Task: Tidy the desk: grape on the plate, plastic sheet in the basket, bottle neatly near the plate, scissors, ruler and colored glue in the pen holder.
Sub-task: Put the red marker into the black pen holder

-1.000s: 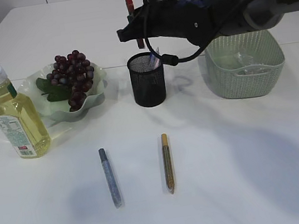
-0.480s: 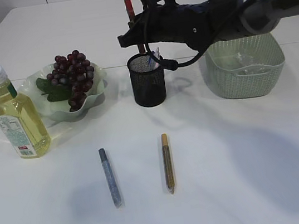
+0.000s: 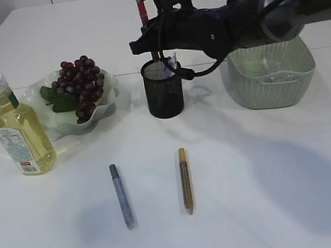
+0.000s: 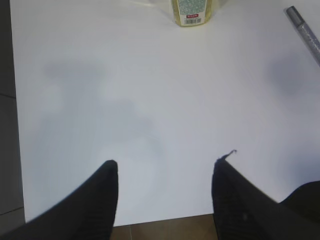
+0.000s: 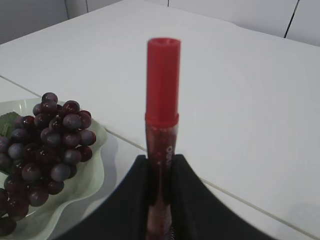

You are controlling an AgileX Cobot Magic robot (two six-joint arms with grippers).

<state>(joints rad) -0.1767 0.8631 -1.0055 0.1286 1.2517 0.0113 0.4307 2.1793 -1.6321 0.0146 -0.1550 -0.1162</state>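
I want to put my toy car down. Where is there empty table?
Bare table right of the gold glue pen, in front of the basket. Also left of the silver glue pen, below the bottle. Crowded around the pen holder and grape plate.

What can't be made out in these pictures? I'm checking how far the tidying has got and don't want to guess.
- Pen holder contents: exterior view, dark mesh and the right arm hide them; scissors and ruler unconfirmed.
- Basket: exterior view, its wall hides most of the inside; any plastic sheet is unclear.
- Red glue: right wrist view, the fingers cover its lower end.
- Bottle: left wrist view, cut off by the top edge.
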